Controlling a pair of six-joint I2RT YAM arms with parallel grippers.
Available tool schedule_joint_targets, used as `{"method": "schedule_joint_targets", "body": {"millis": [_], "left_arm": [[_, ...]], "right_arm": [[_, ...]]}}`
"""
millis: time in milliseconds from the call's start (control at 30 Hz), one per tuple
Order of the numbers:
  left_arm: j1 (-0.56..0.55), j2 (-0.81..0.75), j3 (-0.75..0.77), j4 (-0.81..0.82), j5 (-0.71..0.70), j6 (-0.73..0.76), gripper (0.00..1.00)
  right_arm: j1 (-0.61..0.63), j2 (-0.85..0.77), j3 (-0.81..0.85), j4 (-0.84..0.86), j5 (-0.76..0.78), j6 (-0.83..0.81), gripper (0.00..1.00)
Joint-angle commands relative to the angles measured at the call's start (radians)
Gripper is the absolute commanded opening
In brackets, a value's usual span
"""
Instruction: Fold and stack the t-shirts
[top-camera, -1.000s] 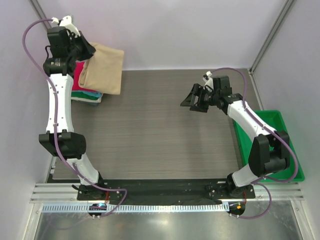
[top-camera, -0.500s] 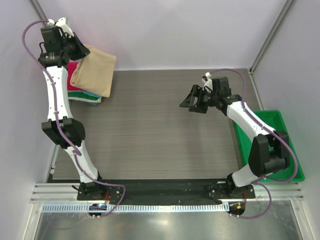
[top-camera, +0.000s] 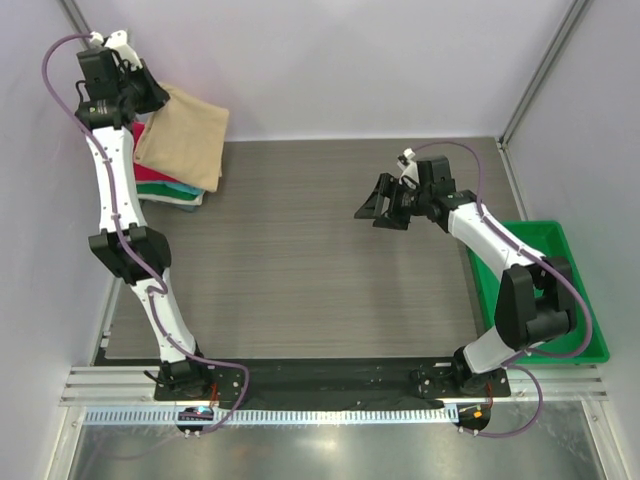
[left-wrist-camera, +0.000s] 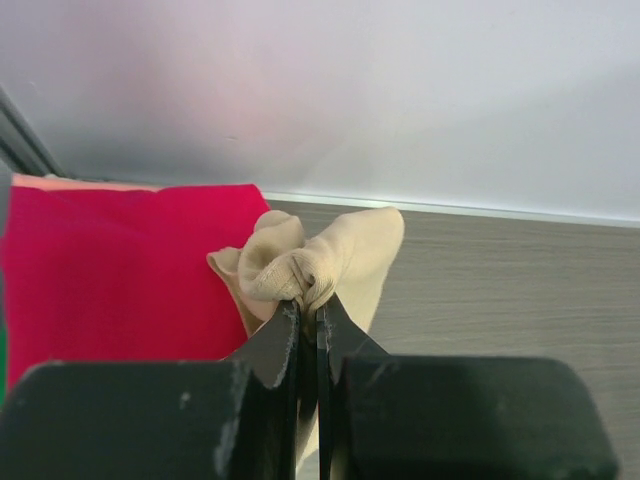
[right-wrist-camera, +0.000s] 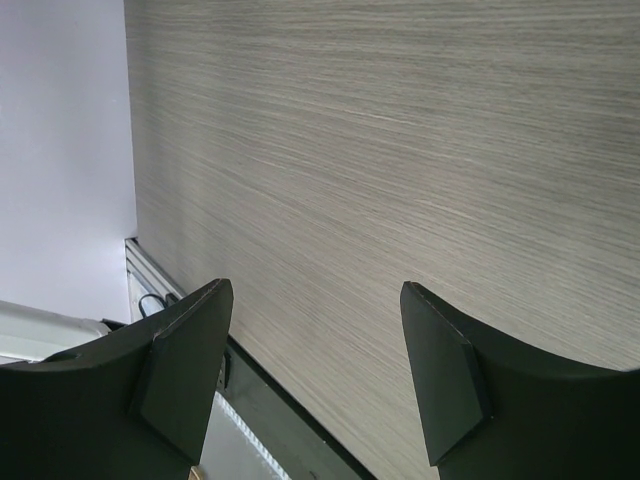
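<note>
Placement step: left end effector (left-wrist-camera: 308, 308) pinches a bunched corner of the tan t-shirt (top-camera: 187, 145), which hangs over the folded stack (top-camera: 168, 188) at the far-left corner of the counter (top-camera: 300, 270). Best lowered flat, edges squared to the stack; wall (top-camera: 330, 60) sits close behind. Mid-counter, right end effector (right-wrist-camera: 315, 330) is spread and empty over open surface, green tray (top-camera: 572, 250) beyond.

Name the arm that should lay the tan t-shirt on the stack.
Left. The left end effector is shut on the tan t-shirt, partly over the stack. The right end effector is open, empty, and far across the table.
</note>
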Motion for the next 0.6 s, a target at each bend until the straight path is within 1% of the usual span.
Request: {"method": "schedule_joint_targets", "body": {"millis": [0,100,333,567], "left_arm": [[0.016,0.027,0.075,0.050,-0.041,0.062,0.00],[0.017,0.057,0.078,0.081,-0.081,0.084,0.00],[0.050,0.119,0.096,0.174,-0.119,0.096,0.00],[0.099,0.179,0.124,0.281,-0.122,0.081,0.00]], "right_arm": [[0.016,0.008,-0.005,0.039,-0.012,0.008,0.74],[0.030,0.022,-0.007,0.039,-0.014,0.010,0.74],[0.062,0.049,-0.011,0.041,-0.008,0.007,0.74],[0.074,0.092,-0.011,0.041,-0.012,0.007,0.74]]}}
